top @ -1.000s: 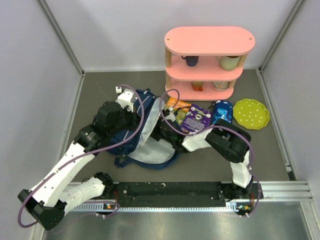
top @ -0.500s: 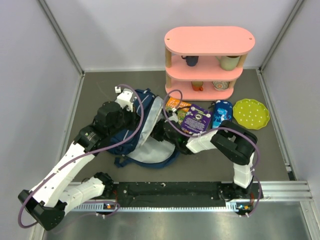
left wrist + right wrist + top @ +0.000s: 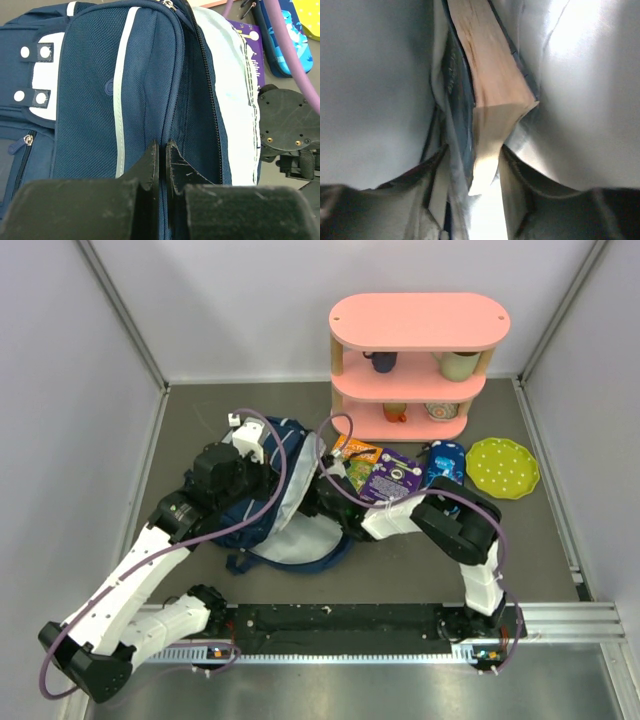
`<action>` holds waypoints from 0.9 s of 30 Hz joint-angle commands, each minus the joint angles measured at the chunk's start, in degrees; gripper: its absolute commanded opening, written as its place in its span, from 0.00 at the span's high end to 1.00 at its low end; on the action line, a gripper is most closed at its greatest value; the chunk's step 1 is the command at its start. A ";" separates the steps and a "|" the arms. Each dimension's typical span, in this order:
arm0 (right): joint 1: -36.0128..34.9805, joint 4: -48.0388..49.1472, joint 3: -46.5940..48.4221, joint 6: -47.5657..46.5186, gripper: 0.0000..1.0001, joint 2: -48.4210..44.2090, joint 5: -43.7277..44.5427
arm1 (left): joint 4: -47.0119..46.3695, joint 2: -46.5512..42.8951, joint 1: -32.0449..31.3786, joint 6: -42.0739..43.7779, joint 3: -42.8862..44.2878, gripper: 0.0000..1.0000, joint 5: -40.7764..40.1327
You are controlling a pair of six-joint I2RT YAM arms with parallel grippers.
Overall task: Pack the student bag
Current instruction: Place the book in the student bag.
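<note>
I see one navy student bag (image 3: 90, 100) with white stripes and grey lining, its rim pinched in my left gripper (image 3: 162, 150). My right gripper (image 3: 472, 162) straddles one book (image 3: 490, 75); I can't tell if it grips.

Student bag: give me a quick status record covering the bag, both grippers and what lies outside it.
bag: student bag lying down, main compartment unzipped, pale lining showing
left gripper: left gripper shut, pinching the fabric edge of the opening
right gripper: right gripper inside the bag, fingers either side of a book; grip unclear
outside the bag: purple book, orange book, blue pencil case
nearby: green plate, pink shelf
</note>
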State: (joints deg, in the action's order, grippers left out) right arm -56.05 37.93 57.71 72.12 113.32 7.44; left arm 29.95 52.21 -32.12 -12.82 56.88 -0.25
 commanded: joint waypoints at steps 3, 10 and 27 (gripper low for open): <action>0.68 5.14 -7.77 -5.39 0.42 -9.07 1.00 | -7.45 -1.32 2.15 3.06 -1.42 1.00 -2.21; 0.68 0.66 -14.37 -10.68 0.33 -21.81 0.99 | -6.14 -1.58 4.08 5.08 -5.73 1.00 -3.26; 9.11 -33.18 -28.88 -14.63 0.24 -58.11 14.88 | 7.39 -0.09 4.78 12.38 -4.33 1.00 10.09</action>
State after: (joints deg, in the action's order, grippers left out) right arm -50.24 10.72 30.72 59.42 59.77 19.20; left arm 34.52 51.29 -27.81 -2.09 49.21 4.29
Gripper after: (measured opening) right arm 0.755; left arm 0.033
